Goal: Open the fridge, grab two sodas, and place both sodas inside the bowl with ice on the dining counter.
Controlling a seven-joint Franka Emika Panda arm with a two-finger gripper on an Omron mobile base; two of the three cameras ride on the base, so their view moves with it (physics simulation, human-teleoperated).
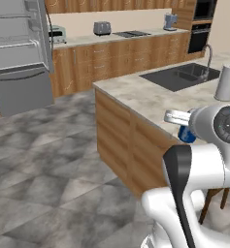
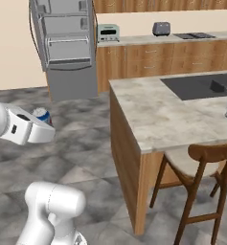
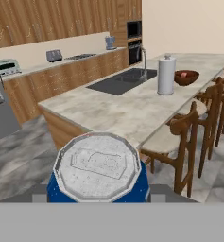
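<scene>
1. Gripper (image 3: 98, 201) is clamped on the blue can (image 3: 98, 170). In the hand view the can's silver top sits bottom centre, with the fingers hidden at its sides.
2. In the left base view a bit of the can (image 1: 186, 134) shows blue at right centre, tucked behind the white wrist. In the right base view it (image 2: 41, 115) peeks out at left centre, past the hand.
3. The can is carried upright, lid toward the camera, probably so it goes into the bowl standing and doesn't slip.
4. The fridge (image 1: 20, 53) stands upper left in the left base view, door swung open, shelves bare as far as I can tell. In the right base view it (image 2: 67, 48) is at top centre-left.
5. The bowl (image 3: 186, 77) is at upper right of the hand view on the counter (image 3: 127, 111), just beside the paper towel roll (image 3: 166, 74) and past the sink (image 3: 120, 81). Its contents are too small to read.
6. The hand points along the counter toward the bowl, so I judge this is the carry leg for the first soda. The can is well apart from the bowl.
7. Neither soda is placed yet, judging by the bowl; roughly a third of the task is done.
8. Chairs (image 3: 189, 137) line the counter's near edge at right of the hand view. The approach should stay above the counter to clear their backs and the roll.
</scene>
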